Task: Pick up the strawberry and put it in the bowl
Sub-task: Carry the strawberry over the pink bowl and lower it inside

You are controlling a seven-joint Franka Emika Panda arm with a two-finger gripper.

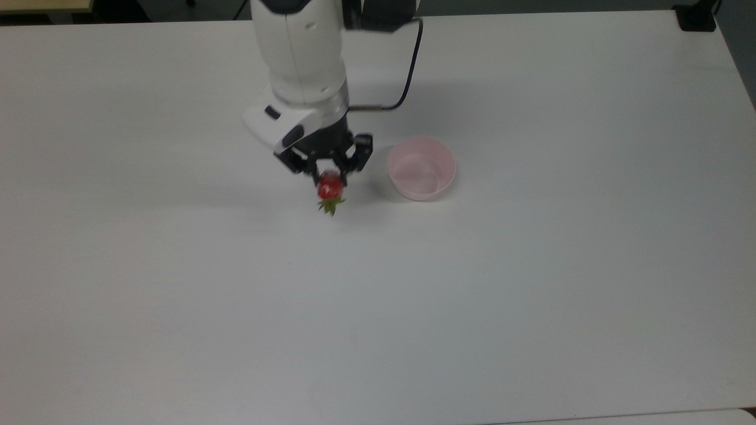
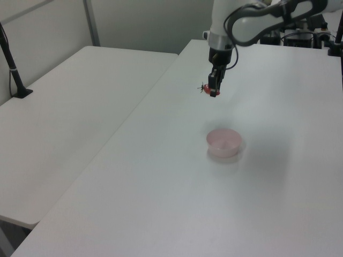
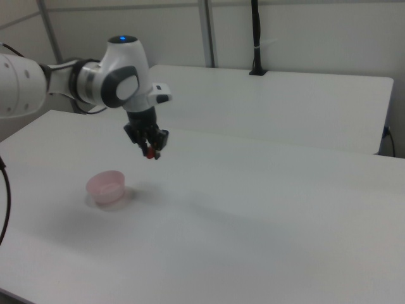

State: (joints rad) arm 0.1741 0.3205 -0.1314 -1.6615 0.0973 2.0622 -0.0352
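My gripper (image 1: 328,177) is shut on the strawberry (image 1: 330,189), a small glossy red fruit with its green leafy top pointing away from the fingers. It hangs well above the white table in the left view (image 2: 210,89) and the right view (image 3: 150,153). The pale pink bowl (image 1: 422,168) stands upright on the table, to the right of the gripper in the top view. In the left view the bowl (image 2: 224,142) sits below the raised gripper (image 2: 214,91); in the right view the bowl (image 3: 106,187) lies down-left of the gripper (image 3: 149,149).
The white table (image 1: 531,283) spreads wide around the bowl. A black cable (image 1: 407,88) loops from the arm above the bowl. A second white table (image 2: 69,107) stands alongside, with a black post (image 2: 13,69) on it. A dark block (image 1: 697,18) sits at the top view's far right corner.
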